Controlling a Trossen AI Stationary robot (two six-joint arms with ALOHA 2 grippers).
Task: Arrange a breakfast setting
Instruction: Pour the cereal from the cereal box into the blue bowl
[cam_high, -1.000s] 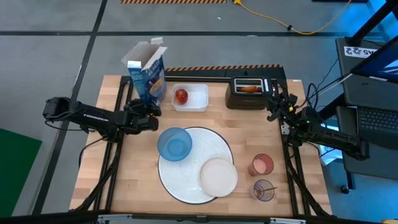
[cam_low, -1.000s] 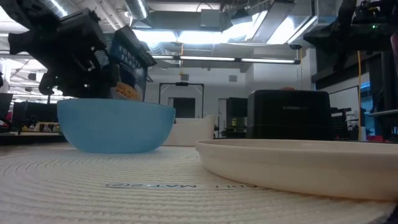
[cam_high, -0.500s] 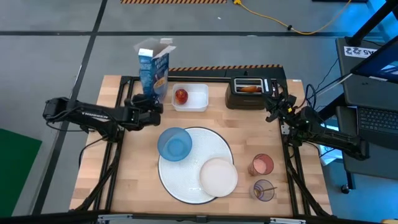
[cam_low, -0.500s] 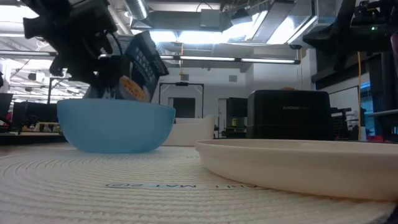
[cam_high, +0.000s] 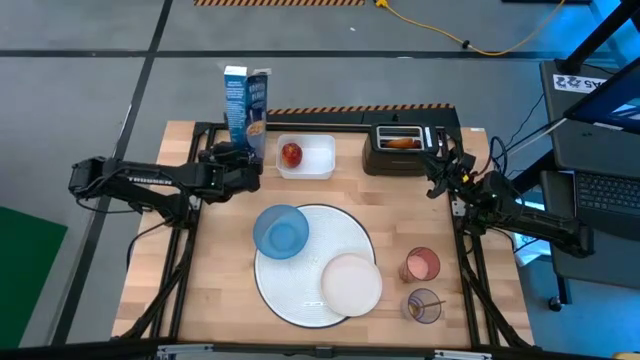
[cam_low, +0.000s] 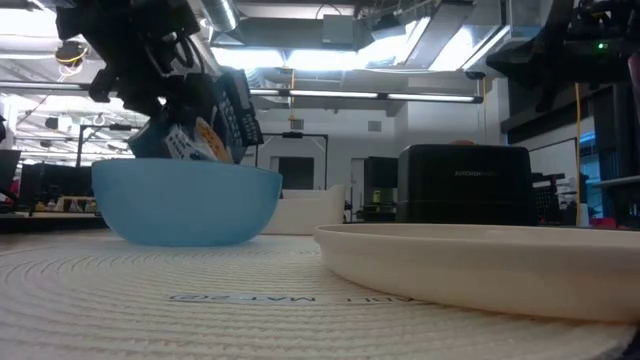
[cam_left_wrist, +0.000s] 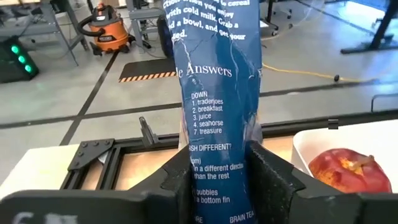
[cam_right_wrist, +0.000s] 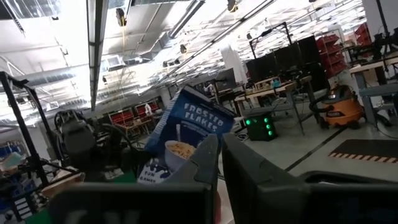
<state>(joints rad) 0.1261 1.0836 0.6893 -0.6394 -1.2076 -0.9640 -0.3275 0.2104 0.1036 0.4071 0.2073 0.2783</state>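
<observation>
My left gripper (cam_high: 238, 163) is clamped on the blue cereal box (cam_high: 245, 107), fingers (cam_left_wrist: 273, 180) pressing its two sides, at the table's (cam_high: 215, 290) far left corner. Box upright, just beside the white tub (cam_high: 320, 160) holding the red apple (cam_high: 291, 153). Blue bowl (cam_high: 280, 231) sits on the far-left part of the round white mat (cam_high: 315, 262), near the gripper, not touching. My right gripper (cam_high: 437, 176) hovers near the black toaster (cam_high: 400, 150) by the right edge, fingers close together, nothing between them.
</observation>
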